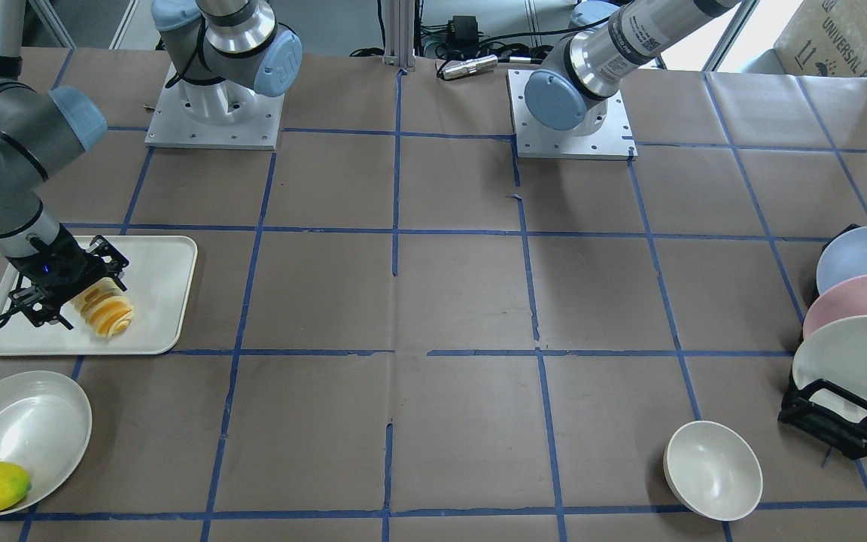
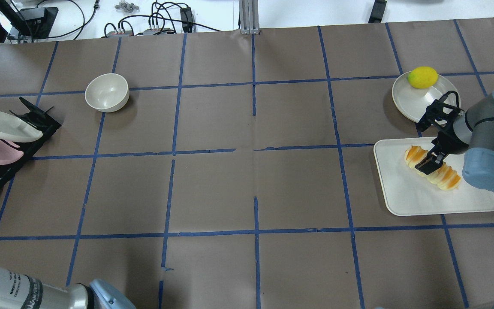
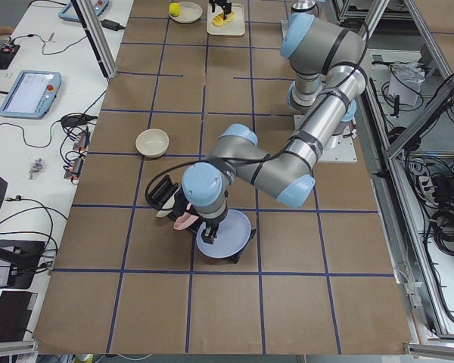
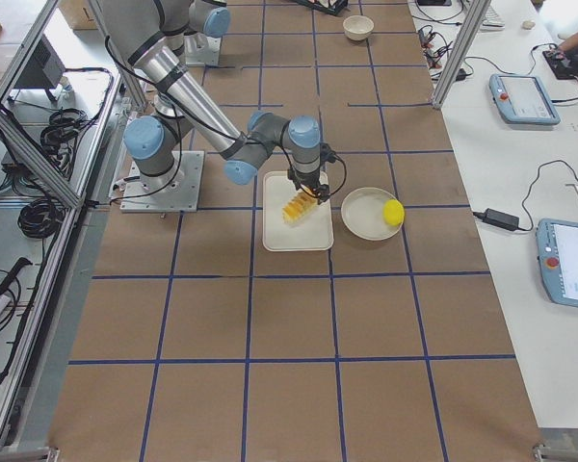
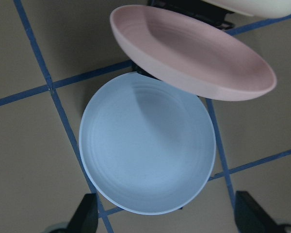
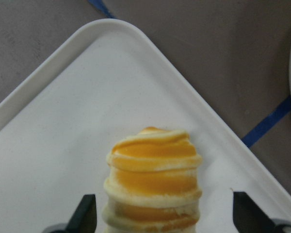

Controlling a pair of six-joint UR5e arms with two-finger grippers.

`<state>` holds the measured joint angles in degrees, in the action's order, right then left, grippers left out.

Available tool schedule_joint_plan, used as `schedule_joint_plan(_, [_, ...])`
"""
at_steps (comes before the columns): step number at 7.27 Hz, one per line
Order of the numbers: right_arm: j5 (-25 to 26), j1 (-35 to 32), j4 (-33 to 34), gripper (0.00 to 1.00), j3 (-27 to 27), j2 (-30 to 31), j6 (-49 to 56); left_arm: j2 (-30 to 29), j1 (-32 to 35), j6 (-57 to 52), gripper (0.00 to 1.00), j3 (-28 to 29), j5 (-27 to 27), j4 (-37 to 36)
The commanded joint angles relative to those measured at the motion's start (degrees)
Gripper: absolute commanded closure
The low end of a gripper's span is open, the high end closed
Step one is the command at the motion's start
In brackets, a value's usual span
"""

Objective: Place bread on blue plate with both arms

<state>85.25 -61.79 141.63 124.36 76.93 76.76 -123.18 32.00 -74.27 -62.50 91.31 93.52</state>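
Right gripper (image 6: 164,221), jaws apart, straddles bread (image 6: 153,182) on tray (image 6: 58,121); left gripper (image 5: 165,218), jaws apart, hovers over blue plate (image 5: 145,145), pink plate (image 5: 199,58) at its 1 o'clock.

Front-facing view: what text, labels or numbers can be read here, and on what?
"UNIVERSAL R", cut off at the frame edge: on the cardboard box.
Printed label on the left arm: too small to read.
No other readable text in this view.
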Motion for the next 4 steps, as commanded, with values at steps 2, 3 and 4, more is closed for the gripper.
schedule_joint_plan(2, [-0.1, 0.1, 4.2, 0.68, 4.0, -0.1, -3.3, -9.1, -1.9, -3.0, 0.00, 6.0, -0.3, 1.6])
schedule_joint_plan(3, [0.2, 0.1, 3.7, 0.89, 4.1, 0.1, -4.9, -11.5, -1.4, -2.9, 0.00, 6.5, -0.3, 1.4])
schedule_joint_plan(4, [0.5, 0.1, 1.8, 0.94, 3.5, 2.1, -5.5, -13.5, -1.0, -2.8, 0.00, 7.2, -0.5, 1.1])
